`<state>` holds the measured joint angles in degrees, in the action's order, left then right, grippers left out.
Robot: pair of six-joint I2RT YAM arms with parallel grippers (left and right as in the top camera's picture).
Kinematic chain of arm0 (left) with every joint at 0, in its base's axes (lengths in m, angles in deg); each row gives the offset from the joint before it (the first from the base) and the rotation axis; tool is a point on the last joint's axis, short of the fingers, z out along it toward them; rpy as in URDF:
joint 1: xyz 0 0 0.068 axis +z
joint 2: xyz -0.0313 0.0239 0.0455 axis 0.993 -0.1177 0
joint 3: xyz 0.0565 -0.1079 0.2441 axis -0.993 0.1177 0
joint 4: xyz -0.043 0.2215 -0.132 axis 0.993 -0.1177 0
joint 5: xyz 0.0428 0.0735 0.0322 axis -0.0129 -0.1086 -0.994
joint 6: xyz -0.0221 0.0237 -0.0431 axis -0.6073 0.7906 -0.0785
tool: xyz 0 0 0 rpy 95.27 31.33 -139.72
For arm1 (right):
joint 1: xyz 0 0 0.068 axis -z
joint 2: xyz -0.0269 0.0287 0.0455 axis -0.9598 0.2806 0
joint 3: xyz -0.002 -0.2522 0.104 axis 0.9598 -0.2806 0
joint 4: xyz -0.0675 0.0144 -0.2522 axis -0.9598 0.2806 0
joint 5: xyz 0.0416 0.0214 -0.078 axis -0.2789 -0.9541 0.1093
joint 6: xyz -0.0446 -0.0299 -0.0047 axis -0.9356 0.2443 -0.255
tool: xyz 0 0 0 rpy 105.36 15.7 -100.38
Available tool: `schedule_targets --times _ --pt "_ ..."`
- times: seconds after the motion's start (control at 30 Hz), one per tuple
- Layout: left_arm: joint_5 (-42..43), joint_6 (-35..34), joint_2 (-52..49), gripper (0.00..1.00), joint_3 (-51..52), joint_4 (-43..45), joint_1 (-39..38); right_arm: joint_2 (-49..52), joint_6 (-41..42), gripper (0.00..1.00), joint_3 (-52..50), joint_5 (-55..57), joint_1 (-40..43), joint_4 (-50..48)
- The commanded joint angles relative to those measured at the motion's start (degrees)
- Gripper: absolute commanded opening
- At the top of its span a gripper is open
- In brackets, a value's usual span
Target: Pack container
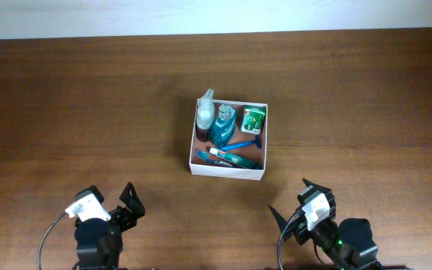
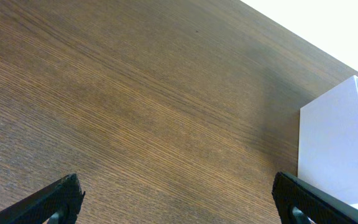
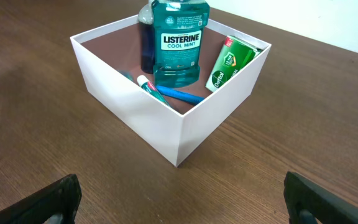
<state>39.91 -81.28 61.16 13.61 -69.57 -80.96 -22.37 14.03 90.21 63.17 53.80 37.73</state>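
Wooden table (image 1: pixel 66 97): white-walled container (image 3: pixel 135 118) sits mid-table, beyond both arms and well apart from them. Left gripper (image 2: pixel 176 190): fingers spread wide, nothing between them. Right gripper (image 3: pixel 179 186): same, facing a container corner. Inside the container: Listerine Cool Mint bottle (image 3: pixel 180 43) upright, clear spray bottle (image 1: pixel 204 112) beside it, green Dettol packet (image 3: pixel 232 62) leaning on a wall, toothpaste tube (image 3: pixel 151 87) flat, blue-handled item (image 3: pixel 182 94) flat.

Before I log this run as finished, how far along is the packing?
Done: the container holds the mouthwash bottle, spray bottle, green packet, razor and toothpaste. In hand: nothing; the left gripper and right gripper are open and empty, away from it. Left: no loose item shows on the table, so it looks complete.
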Motion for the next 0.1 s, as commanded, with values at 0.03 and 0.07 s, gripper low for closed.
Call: schedule_targets --times 0.03,0.07 --pt "1.03 -0.48 0.59 0.99 0.37 0.31 0.24 -0.63 0.66 0.99 -0.35 -0.48 0.48 0.04" --pt "1.03 -0.48 0.59 0.99 0.37 0.31 0.24 -0.63 0.66 0.99 -0.35 -0.5 0.48 0.04"
